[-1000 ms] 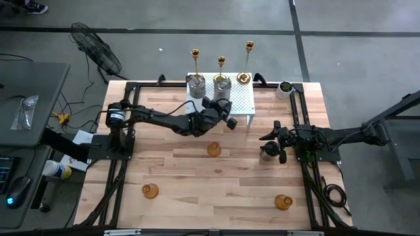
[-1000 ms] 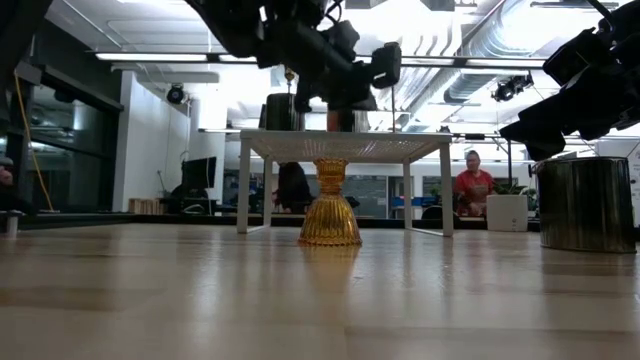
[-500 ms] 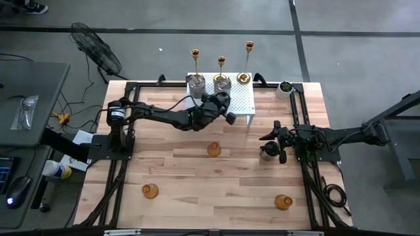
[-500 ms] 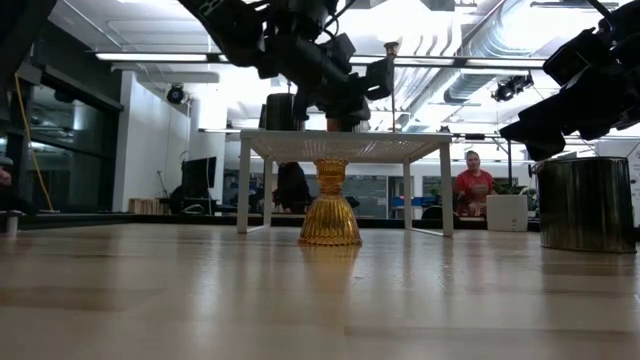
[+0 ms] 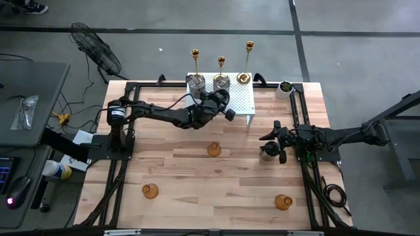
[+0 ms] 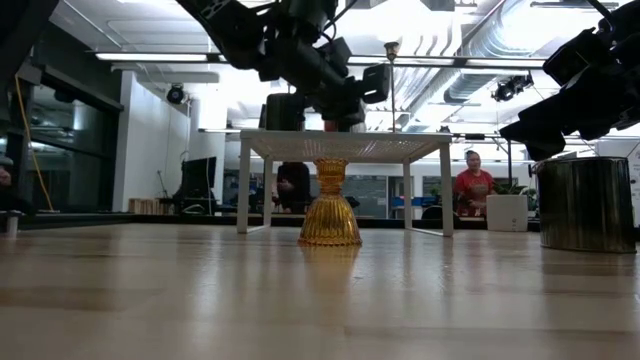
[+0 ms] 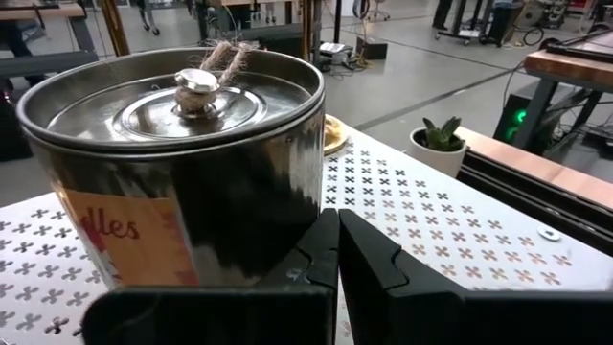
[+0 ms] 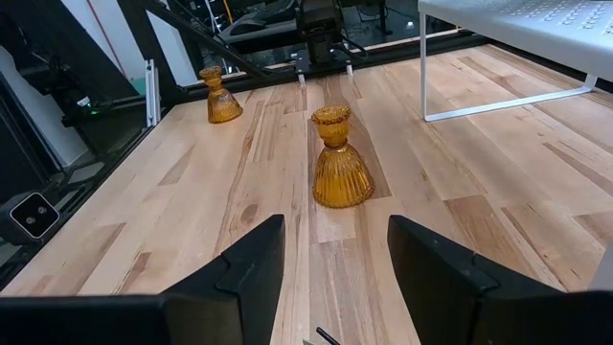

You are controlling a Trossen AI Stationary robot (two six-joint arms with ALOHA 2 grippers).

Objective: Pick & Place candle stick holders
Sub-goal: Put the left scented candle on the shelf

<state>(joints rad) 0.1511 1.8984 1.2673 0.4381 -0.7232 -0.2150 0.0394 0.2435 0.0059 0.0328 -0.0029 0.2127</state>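
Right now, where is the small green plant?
In the high view, the small green plant stands at the table's far right corner, just right of the white perforated stand.

I work in an open lab or workshop hall: my wooden table point(image 5: 197, 177) stands on a bare concrete floor point(image 5: 367, 52), ducts and strip lights point(image 6: 150, 56) run overhead, and a person point(image 6: 472, 190) sits among desks behind.

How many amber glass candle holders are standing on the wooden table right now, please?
3: one at the table's centre, one near the front-left, one near the front-right. None appears hidden.
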